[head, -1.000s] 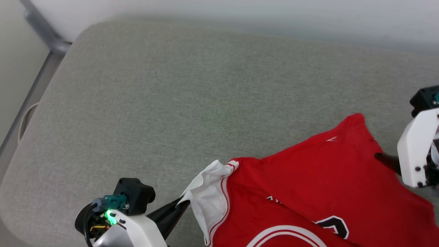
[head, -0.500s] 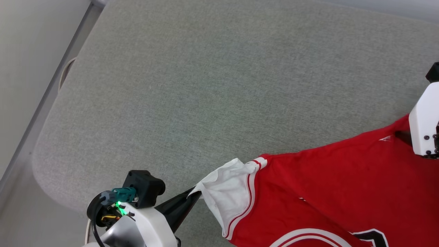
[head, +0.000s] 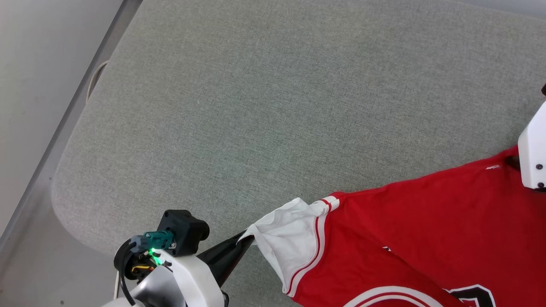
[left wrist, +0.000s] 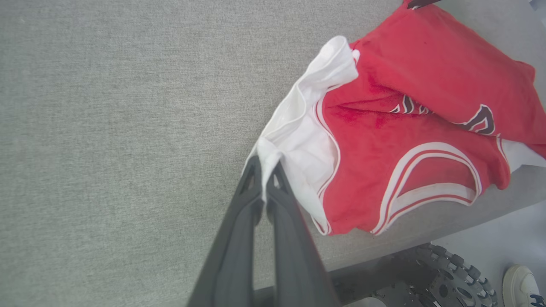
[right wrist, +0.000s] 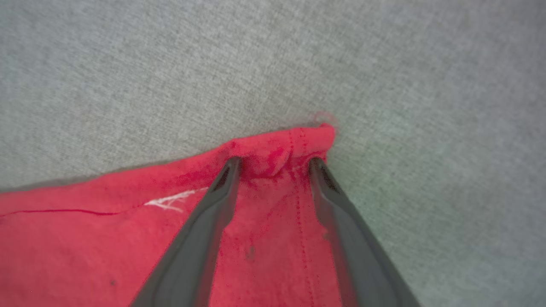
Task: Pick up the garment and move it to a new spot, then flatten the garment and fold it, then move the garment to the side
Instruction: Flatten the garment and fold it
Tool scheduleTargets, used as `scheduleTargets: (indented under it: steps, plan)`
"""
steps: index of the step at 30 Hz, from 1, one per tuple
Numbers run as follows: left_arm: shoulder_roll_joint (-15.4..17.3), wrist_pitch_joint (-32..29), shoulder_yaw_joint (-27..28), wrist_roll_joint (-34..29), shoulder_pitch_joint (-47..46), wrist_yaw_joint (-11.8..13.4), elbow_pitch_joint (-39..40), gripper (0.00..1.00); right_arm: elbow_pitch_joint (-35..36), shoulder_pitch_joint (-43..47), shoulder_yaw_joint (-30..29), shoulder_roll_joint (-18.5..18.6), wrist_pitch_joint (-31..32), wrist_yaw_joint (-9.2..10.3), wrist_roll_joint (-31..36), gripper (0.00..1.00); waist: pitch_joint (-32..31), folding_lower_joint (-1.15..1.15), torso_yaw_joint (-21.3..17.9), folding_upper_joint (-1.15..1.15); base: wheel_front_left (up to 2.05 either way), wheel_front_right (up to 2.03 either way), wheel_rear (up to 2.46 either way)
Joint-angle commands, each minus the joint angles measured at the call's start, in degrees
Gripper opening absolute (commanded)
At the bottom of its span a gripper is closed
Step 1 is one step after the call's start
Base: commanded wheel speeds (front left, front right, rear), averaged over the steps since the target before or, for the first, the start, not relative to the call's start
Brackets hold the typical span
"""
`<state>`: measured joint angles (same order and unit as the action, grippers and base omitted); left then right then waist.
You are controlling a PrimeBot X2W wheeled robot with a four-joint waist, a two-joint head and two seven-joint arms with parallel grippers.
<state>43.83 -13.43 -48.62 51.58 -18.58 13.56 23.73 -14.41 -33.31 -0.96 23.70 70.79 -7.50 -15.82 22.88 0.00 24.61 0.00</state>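
Left gripper [left wrist: 265,168]: fingers pressed together, pinching the edge of the white sleeve [left wrist: 305,140] of the garment [head: 405,230]. The sleeve cloth is drawn to a small peak at the tips.

Right gripper [right wrist: 274,164]: fingers spread wide, tips set on the red hem corner [right wrist: 298,140] with a low ridge of cloth between them. Pressing down or only resting? The view is too blurred to tell.

The garment lies on the grey-green cushion [head: 256,106], at the lower right of the head view. Its red body is folded over itself, hiding part of the black, white-outlined print [left wrist: 482,121]. The striped neckline [left wrist: 426,189] sits close to the cushion's near edge.

Past that edge, in the left wrist view: a dark toothed wheel [left wrist: 443,273] and a white shoe [left wrist: 522,281].
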Motion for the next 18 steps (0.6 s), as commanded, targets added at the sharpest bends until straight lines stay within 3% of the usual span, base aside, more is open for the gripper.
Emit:
scheduleTargets:
  steps: [1, 10, 18]
  plan:
    - [-0.31, 0.24, -0.04, -0.20, -0.76, -0.24, -0.18, 0.00, -2.79, 3.08, 1.12, -0.88, 0.02, 0.03, -0.58, 0.00, -0.13, 0.00, -0.09, 0.00, 0.00, 0.00, 0.00]
    - [0.73, 0.79, 0.92, 0.20, -0.57, 0.19, -0.66, 0.00, -3.79, -0.39, 2.27, -0.77, -9.58, 0.03, -2.16, 0.00, -3.98, 0.00, -2.53, 0.00, 0.00, 0.00, 0.00]
    - [2.98, 1.73, 3.74, 0.72, -0.19, 2.06, 0.45, 0.00, -4.98, -2.40, 3.46, -0.16, -20.24, 0.04, -4.75, 0.00, -10.27, 0.00, -6.96, 0.00, 0.00, 0.00, 0.00]
